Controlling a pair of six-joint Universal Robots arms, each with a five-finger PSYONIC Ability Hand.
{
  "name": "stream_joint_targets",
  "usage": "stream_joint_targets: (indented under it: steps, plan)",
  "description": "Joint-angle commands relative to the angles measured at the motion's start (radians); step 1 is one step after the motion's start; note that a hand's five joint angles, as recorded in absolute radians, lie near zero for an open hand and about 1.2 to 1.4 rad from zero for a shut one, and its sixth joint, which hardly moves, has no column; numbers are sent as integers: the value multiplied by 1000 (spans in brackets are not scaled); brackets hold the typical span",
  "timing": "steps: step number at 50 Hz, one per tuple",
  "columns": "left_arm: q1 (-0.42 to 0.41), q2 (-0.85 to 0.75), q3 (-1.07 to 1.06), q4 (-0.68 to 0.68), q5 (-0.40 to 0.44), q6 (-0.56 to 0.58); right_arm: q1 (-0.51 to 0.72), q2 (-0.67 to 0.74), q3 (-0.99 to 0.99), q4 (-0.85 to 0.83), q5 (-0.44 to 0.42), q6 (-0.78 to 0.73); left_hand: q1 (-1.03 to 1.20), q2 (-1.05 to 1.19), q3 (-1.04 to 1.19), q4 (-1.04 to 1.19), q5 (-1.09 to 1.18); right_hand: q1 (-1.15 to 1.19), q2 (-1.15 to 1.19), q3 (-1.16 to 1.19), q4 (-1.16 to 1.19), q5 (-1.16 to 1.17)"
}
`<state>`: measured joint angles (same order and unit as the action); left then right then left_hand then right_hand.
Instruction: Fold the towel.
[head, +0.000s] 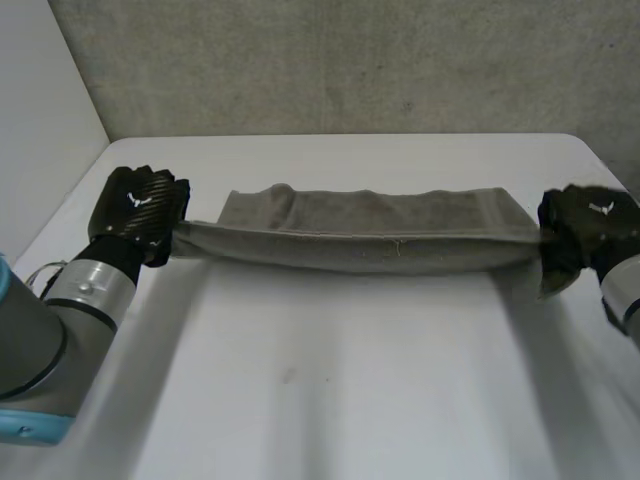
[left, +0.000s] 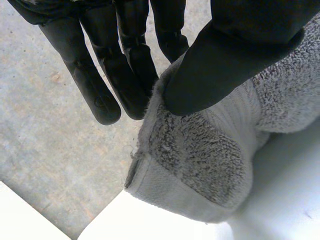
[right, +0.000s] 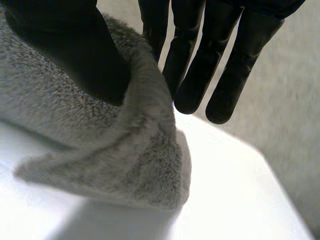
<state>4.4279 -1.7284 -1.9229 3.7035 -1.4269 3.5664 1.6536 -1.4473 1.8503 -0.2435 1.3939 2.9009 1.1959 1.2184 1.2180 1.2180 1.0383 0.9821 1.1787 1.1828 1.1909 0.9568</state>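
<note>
The long grey terry-cloth towel (head: 370, 235) stretches as a folded band between the two hands, over the white table (head: 350, 390). The black left hand (head: 135, 208) pinches one short end and the black right hand (head: 590, 232) pinches the other. The back of each hand bears a small white mark, too small to read. A grey concrete wall (head: 350, 60) stands beyond the table. The wrist views show each thumb pressed onto the pile, with straight fingers behind the cloth

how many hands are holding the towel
2: the left hand pinches the towel at its left end, the right hand at its right end.
</note>
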Motion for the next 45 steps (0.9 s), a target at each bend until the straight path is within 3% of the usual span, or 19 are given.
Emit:
stream_joint_targets:
  steps: [1, 6, 11, 19, 24, 33, 41, 45]
  plan:
    - [10, 124, -4, -146, -1, 0, -15, -105, -108, 309, -68, -282, 200, 178, 178, 178, 183, 414, 218, 213, 205, 265]
    - [15, 185, -4, -283, -1, 11, -14, -108, -195, 631, -67, -590, 200, 178, 178, 178, 183, 414, 218, 213, 205, 265]
    - [18, 195, -8, -483, 2, 41, -8, -82, -201, 794, -64, -780, 200, 178, 178, 178, 183, 414, 218, 213, 205, 265]
    - [16, 59, -51, -524, -7, 147, 3, 73, -177, 817, -9, -845, 200, 178, 178, 178, 183, 414, 218, 213, 205, 265]
    - [13, -14, -70, -533, -12, 198, 26, 166, -100, 839, 129, -871, 200, 178, 178, 178, 183, 414, 218, 213, 205, 265]
    - [8, -62, 15, -510, -7, 265, 41, 229, -207, 753, 148, -899, 200, 178, 178, 178, 183, 414, 218, 213, 205, 265]
    - [-13, -189, 208, -382, -9, 252, 123, 384, -425, 437, 143, -913, 200, 178, 178, 178, 183, 414, 218, 213, 205, 265]
    - [-45, -307, 339, -278, -10, 246, 137, 452, -494, 377, 142, -910, 200, 178, 178, 178, 183, 414, 218, 213, 205, 265]
